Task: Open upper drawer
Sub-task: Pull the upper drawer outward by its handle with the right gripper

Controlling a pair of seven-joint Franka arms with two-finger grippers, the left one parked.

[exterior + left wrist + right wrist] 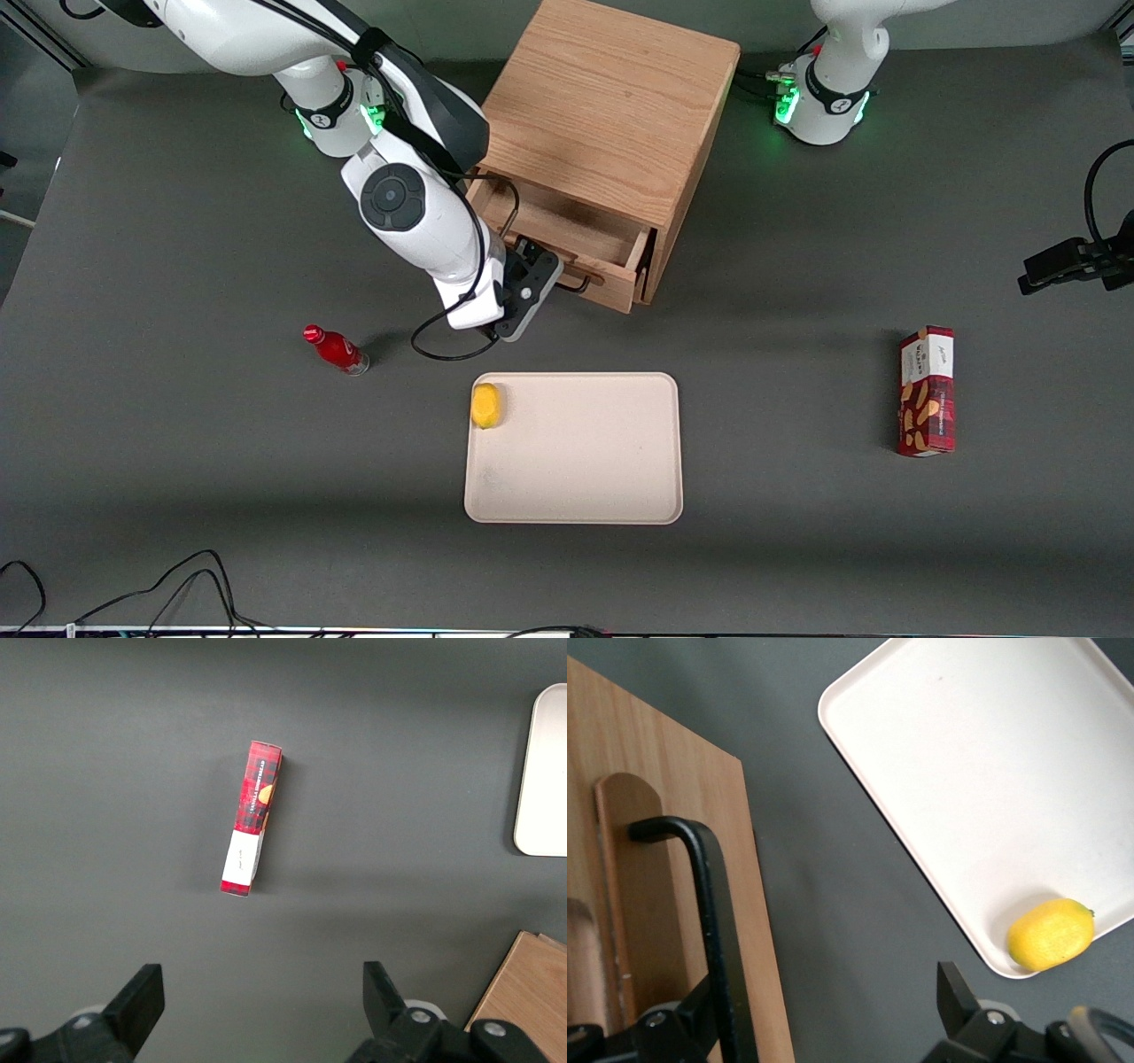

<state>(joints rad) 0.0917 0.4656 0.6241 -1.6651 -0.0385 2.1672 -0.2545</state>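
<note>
The upper drawer (pixel 578 227) of the oak cabinet (pixel 611 97) stands pulled partway out, its bare inside showing from above. Its black wire handle (pixel 578 283) sticks out from the drawer front (pixel 664 904) toward the front camera. My right gripper (pixel 538 282) hangs just in front of that drawer front, at the working arm's end of the handle. It is open, fingers wide apart. In the right wrist view the handle (pixel 710 904) runs right beside one fingertip (pixel 698 1008), and dark table shows across most of the rest of the gap of the gripper (pixel 828 1010).
A cream tray (pixel 576 461) lies nearer the front camera than the cabinet, with a lemon (pixel 486 405) in one corner. A red bottle (pixel 337 349) lies toward the working arm's end. A red snack box (pixel 927 391) lies toward the parked arm's end.
</note>
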